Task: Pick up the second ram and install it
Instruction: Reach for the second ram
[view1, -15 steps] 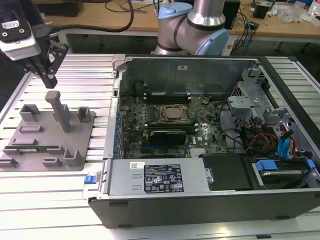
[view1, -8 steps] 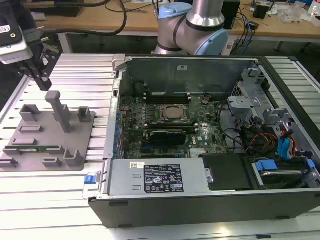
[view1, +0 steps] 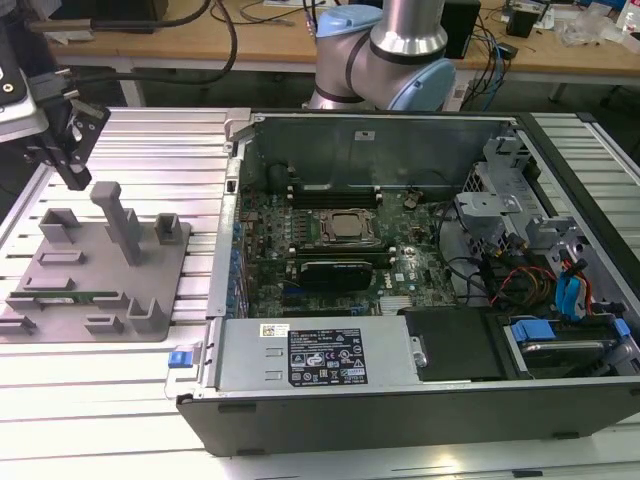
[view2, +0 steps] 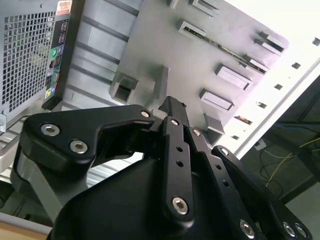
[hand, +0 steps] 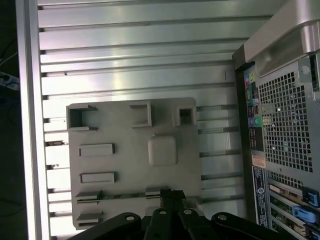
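**Ram in its groove, end effector empty above the fixture**

In the exterior view, we see the second ram (view1: 80, 296) seated in a narrow groove of the grey fixture plate (view1: 150, 255). The plate lies on the worktop (view1: 100, 420), at the exterior view's left of the open computer case (view1: 400, 420). The end effector (view1: 77, 178) hangs over the plate's far side.

In the second wrist view, its fingers (view2: 175, 145) look pressed together on nothing. Lowered like this, we judge they would strike the stick's edge or a post.

In the first wrist view, the end effector (hand: 171, 192) lines up near one end of the stick (hand: 120, 196). An off-centre grip could tilt and jam it.
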